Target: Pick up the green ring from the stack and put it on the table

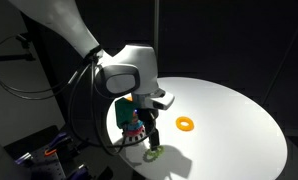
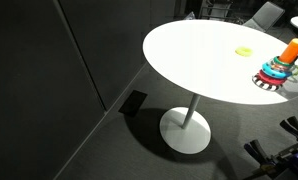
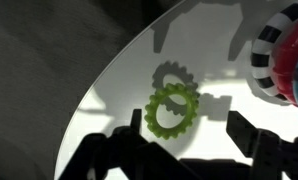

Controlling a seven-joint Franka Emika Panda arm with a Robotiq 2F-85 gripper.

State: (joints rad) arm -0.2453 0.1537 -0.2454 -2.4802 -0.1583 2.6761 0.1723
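The green ring (image 3: 172,108), yellow-green with a toothed rim, is in the air above the white table (image 3: 204,40) near its edge; it also shows in an exterior view (image 1: 152,152). The stack (image 3: 279,60) of coloured rings stands beside it, in both exterior views (image 1: 132,122) (image 2: 282,62). My gripper (image 3: 189,122) is open and holds nothing. Its dark fingers hang just above the table, one on each side of the ring, apart from it. In an exterior view the gripper (image 1: 149,135) hangs over the ring next to the stack.
An orange-yellow ring (image 1: 186,124) lies alone further in on the table and looks pale yellow in an exterior view (image 2: 243,50). The table edge (image 3: 99,85) runs close to the green ring, with dark floor beyond. Cables and equipment stand by the robot base (image 1: 49,150).
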